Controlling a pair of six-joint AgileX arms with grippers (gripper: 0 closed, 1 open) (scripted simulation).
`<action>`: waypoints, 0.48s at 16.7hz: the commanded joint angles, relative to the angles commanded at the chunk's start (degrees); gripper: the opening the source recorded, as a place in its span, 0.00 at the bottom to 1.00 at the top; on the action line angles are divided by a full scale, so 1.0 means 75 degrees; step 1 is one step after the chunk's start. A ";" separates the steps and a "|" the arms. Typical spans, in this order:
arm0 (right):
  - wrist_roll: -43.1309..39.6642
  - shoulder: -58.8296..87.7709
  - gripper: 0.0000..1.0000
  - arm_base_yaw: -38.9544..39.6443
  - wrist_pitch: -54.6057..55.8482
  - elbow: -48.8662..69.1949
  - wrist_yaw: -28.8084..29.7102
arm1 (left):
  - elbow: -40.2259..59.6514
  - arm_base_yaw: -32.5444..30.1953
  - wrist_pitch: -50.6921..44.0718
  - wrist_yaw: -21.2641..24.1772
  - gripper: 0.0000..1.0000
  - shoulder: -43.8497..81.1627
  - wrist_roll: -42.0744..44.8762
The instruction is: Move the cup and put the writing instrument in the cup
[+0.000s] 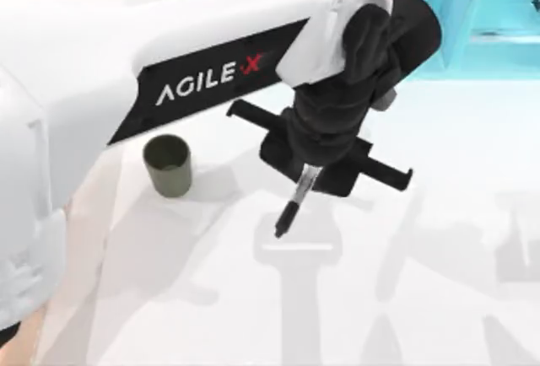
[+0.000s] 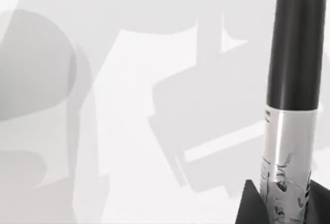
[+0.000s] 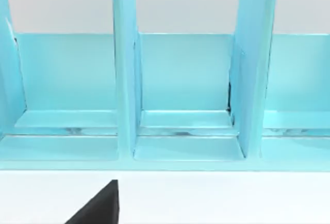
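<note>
The cup [image 1: 167, 165], small, dark olive-grey and without a handle, stands upright on the white table at the left of the top view. My left gripper [image 1: 309, 172] hangs above the table's middle, to the right of the cup and apart from it. It is shut on the writing instrument [image 1: 294, 206], a slim marker that points down from the fingers, slightly tilted, with its black tip lowest. In the left wrist view the marker [image 2: 291, 53] shows its black end and its grey-white labelled middle, held between the dark fingers [image 2: 248, 206]. A dark finger [image 3: 98, 208] of my right arm's gripper shows in the right wrist view.
A turquoise rack [image 3: 180, 79] with upright dividers stands at the table's back right [image 1: 498, 12], facing the right wrist camera. The left arm's white body [image 1: 84, 88] covers the top view's left and back. Arm shadows fall on the table's front.
</note>
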 joint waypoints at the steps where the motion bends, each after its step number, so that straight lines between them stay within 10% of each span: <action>1: 0.0000 0.0000 1.00 0.0000 0.0000 0.0000 0.0000 | -0.0035 -0.0021 -0.0021 -0.0004 0.00 -0.0045 -0.0018; 8: 0.0000 0.0000 1.00 0.0000 0.0000 0.0000 0.0000 | -0.0319 0.0071 0.0449 -0.0037 0.00 -0.0211 0.0072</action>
